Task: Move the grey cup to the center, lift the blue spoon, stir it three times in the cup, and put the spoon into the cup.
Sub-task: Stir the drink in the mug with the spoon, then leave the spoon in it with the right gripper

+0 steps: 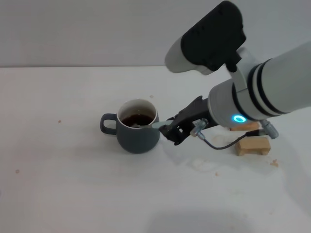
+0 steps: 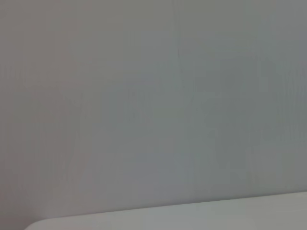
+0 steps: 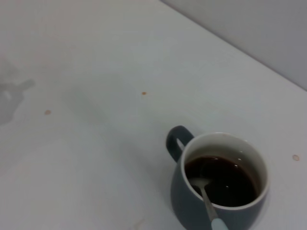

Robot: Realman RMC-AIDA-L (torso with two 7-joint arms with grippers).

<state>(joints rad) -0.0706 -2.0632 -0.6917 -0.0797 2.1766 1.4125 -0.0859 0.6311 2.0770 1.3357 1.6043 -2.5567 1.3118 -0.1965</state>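
The grey cup (image 1: 138,138) stands near the middle of the white table, its handle toward my left, with dark liquid inside. The blue spoon (image 1: 156,124) leans in it, its metal bowl in the liquid and its pale handle over the rim on my right side. My right gripper (image 1: 170,130) is just right of the cup, at rim height, shut on the end of the spoon's handle. The right wrist view shows the cup (image 3: 192,211) and the spoon (image 3: 207,203) from above. My left gripper is out of view; its wrist view shows only a wall and a table edge.
Two small wooden blocks lie on the table to the right, one (image 1: 252,145) near the gripper's cable and one (image 1: 244,126) partly behind my right arm. A faint wet patch (image 1: 204,165) lies right of the cup. Small crumbs dot the table.
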